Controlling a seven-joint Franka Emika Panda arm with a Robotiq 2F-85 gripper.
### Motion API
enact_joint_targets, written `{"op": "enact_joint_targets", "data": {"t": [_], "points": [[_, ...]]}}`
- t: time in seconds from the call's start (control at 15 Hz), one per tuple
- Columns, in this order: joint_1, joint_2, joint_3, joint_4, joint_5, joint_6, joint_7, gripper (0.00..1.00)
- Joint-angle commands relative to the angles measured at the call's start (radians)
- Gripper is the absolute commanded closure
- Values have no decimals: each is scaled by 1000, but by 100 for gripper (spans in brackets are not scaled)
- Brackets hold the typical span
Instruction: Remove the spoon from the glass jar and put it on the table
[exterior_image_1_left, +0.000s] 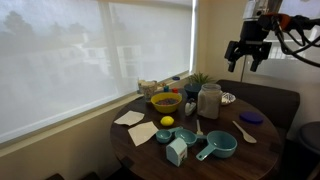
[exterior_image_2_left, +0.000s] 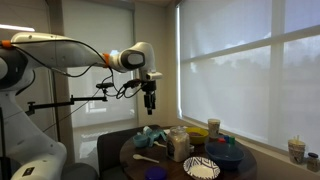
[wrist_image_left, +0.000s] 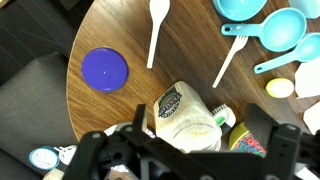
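1. The gripper (wrist_image_left: 185, 150) fills the bottom edge of the wrist view; its 2 dark fingers (wrist_image_left: 97, 150) stand wide apart and nothing is pinched between them.
2. Just beyond it in that view stands the glass jar (wrist_image_left: 187, 112), seen from above on the table (wrist_image_left: 120, 30); it shows pale contents and an oval label; no spoon sticks out of it.
3. The spoon (wrist_image_left: 155, 32) lies flat on the bare wood, apart from the jar, with its bowl end toward the top edge of the view; it lies between a round blue lid (wrist_image_left: 104, 69) on one side and the teal measuring cups (wrist_image_left: 285, 28) on the other, touching neither.
4. In an exterior view the gripper (exterior_image_1_left: 247, 55) hangs high above the table (exterior_image_1_left: 270, 150), well clear of the jar (exterior_image_1_left: 209, 100), with its jaws spread; the spoon (exterior_image_1_left: 244, 131) rests near the table's edge, just beside the lid (exterior_image_1_left: 251, 117).
5. On the jar's other side in that view sit a yellow bowl (exterior_image_1_left: 165, 101), a lemon (exterior_image_1_left: 167, 122), a teal carton (exterior_image_1_left: 177, 151) and 2 paper napkins (exterior_image_1_left: 128, 118).
6. In an exterior view the arm (exterior_image_2_left: 70, 50) reaches in from the side and the gripper (exterior_image_2_left: 149, 100) points straight down; the jar (exterior_image_2_left: 179, 143) stands below and to one side of it, near a striped plate (exterior_image_2_left: 202, 168).
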Motion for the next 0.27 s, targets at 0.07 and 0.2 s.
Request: {"op": "enact_joint_targets", "data": {"t": [0.07,0.2], "points": [[-11,-5,4,31,-13,-27,6,0],[-12,-5,4,42,-18,-34,9,0]]}}
